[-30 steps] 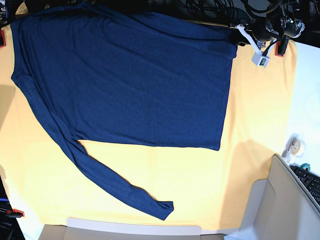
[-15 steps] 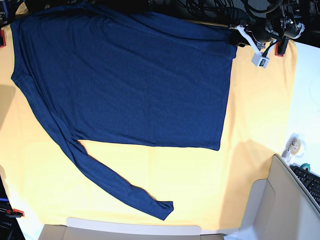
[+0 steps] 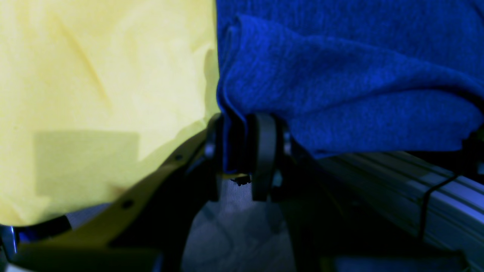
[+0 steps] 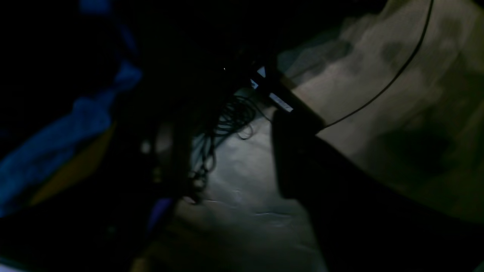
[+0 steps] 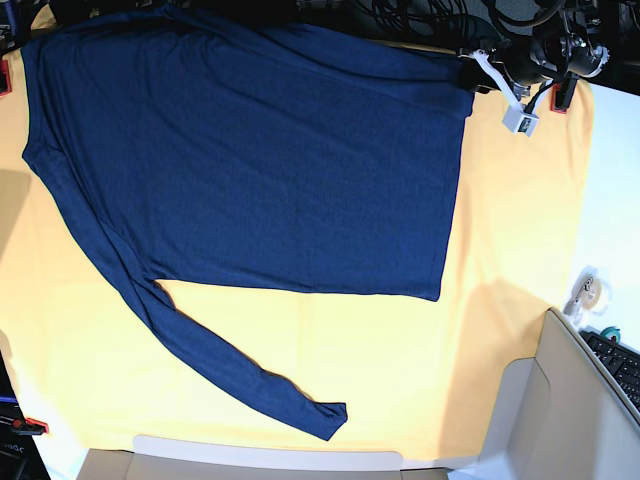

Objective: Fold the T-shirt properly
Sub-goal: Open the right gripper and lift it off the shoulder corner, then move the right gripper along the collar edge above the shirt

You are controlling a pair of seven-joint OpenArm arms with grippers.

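Note:
The T-shirt (image 5: 260, 160), dark navy with long sleeves, lies spread flat on the big yellow cloth (image 5: 510, 230). One sleeve (image 5: 230, 365) runs out toward the front edge. At the back right corner of the shirt my left gripper (image 5: 470, 72) is shut on the hem. In the left wrist view its black fingers (image 3: 261, 151) pinch a fold of blue fabric (image 3: 340, 94) beside the yellow cloth (image 3: 94, 94). The right wrist view is very dark. There my right gripper (image 4: 227, 158) shows as two dark fingers (image 4: 295, 158) standing apart over the floor, with blue fabric (image 4: 56, 151) off to the left, outside them.
Beige box walls (image 5: 560, 400) stand along the front and front right. A keyboard (image 5: 622, 365) and a tape roll (image 5: 590, 290) lie at the right edge. Red clamps (image 5: 4, 78) hold the yellow cloth at the left. Cables (image 5: 420, 15) hang behind the table.
The left arm at the back right has not moved. The shirt lies as it did.

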